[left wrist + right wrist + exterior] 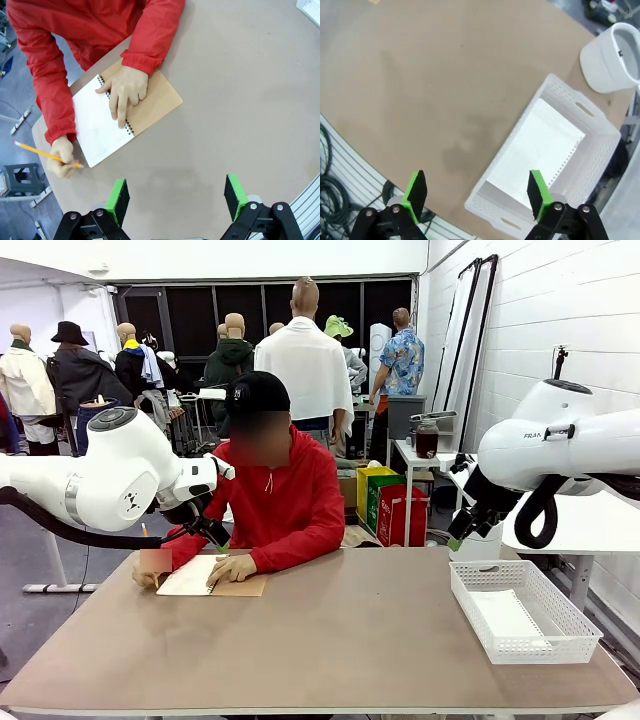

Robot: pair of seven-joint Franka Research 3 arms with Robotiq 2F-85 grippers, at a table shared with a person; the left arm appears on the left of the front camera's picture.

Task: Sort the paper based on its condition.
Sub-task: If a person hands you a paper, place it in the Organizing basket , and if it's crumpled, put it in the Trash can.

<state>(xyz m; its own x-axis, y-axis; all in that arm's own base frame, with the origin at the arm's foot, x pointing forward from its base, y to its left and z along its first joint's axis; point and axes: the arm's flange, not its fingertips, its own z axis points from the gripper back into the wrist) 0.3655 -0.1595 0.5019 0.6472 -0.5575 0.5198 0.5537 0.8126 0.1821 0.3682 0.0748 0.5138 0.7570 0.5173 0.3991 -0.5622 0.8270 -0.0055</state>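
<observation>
Two tools hang above the smooth tan desk (350, 630), each with its green pads spread wide. The left tool (177, 192) looks down on a person in a red top at the desk's far left. A spiral notebook (100, 122) lies open there: a plain white page beside a flat brown card cover, joined by black wire coils. One hand (125, 92) lies flat across the coils, fingers on the page. The other hand (62, 161) grips a yellow pencil (37, 150), its tip at the page's edge. The right tool (477, 192) hovers over one end of a white plastic basket (600, 150), rectangular, with perforated walls and slot handles. The paper (540, 145) lies flat on the basket's floor, a thin white sheet with a row of small holes along one edge. In the front view the basket sits at the desk's right side, well apart from the notebook.
</observation>
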